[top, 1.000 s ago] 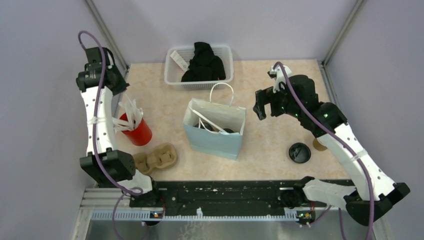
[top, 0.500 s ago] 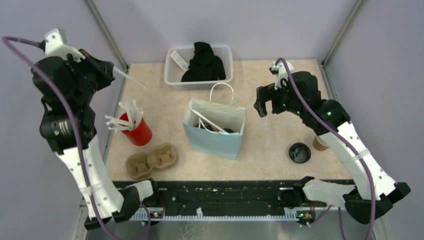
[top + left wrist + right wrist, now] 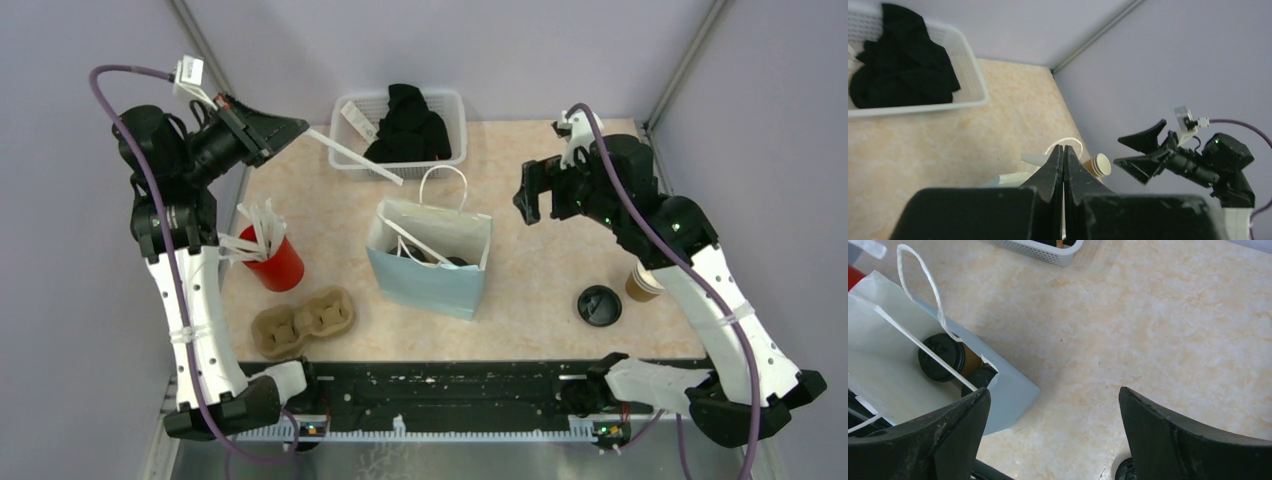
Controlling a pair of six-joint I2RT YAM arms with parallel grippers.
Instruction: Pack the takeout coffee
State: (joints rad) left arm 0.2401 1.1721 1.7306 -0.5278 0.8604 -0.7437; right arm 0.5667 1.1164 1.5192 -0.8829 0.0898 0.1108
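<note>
Beige marble tabletop (image 3: 540, 270) from above: our left gripper (image 3: 303, 128) pinches a white straw (image 3: 355, 157) near the basket (image 3: 440, 165); our right gripper (image 3: 537, 195) hangs wide open. We see the lidless kraft cup (image 3: 641, 284) standing near its black lid (image 3: 599, 305). Left wrist: fingers (image 3: 1053, 170) pressed together. Right wrist: fingers (image 3: 948, 430) spread wide; two lidded cups (image 3: 941, 356) sit inside the blue bag (image 3: 1015, 392).
</note>
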